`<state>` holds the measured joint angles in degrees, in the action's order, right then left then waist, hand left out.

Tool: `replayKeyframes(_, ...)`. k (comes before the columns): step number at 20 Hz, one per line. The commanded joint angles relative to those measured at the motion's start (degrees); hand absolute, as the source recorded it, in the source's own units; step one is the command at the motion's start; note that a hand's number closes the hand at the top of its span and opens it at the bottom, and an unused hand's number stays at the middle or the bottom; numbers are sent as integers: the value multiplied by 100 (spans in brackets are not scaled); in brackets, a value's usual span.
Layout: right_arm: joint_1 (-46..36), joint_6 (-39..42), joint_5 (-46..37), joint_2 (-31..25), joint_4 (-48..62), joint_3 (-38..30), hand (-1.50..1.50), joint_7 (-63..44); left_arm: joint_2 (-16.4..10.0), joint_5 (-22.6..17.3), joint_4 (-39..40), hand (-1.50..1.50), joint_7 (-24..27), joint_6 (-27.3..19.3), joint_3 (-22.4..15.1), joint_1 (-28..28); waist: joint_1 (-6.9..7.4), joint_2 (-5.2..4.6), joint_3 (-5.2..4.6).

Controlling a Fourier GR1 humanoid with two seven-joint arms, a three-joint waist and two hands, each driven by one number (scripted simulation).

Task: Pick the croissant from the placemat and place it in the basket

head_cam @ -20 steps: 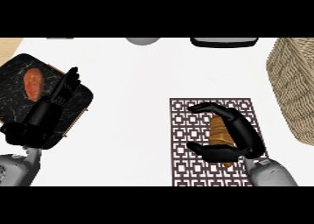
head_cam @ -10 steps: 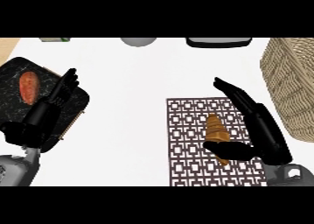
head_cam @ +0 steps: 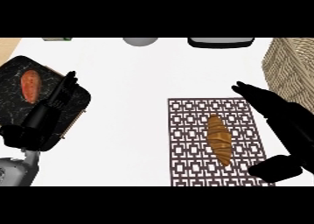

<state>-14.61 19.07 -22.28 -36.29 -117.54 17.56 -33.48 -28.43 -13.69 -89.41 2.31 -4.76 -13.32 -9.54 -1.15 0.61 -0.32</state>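
**Croissant [head_cam: 218, 139] just left of your right hand [head_cam: 288, 124]**

It lies on the placemat [head_cam: 185, 131], long axis running near to far. Your right hand is spread wide, empty, just beside it; the left hand [head_cam: 53, 107] rests open, well apart. The basket [head_cam: 294, 70] stands at the far right.

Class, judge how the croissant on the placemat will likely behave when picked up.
The croissant looks long and tapered, so it probably won't roll far. Its ridged crust suggests something light that may crush if squeezed. Lying flat on the placemat, it might slide when nudged.
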Motion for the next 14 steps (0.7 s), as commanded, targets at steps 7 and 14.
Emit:
replayKeyframes(7, -282, 1936, 2933, -727, -1124, -1657, -150, -2070, 45, -18, 98, 0, 78, 390, 293, 0, 68, -43, 25)
replayKeyframes(14, 57, 1860, 2384, -361, -1157, -1794, -150, -1734, 388, 414, 195, 0, 109, 567, 427, -21, 121, -58, 30)
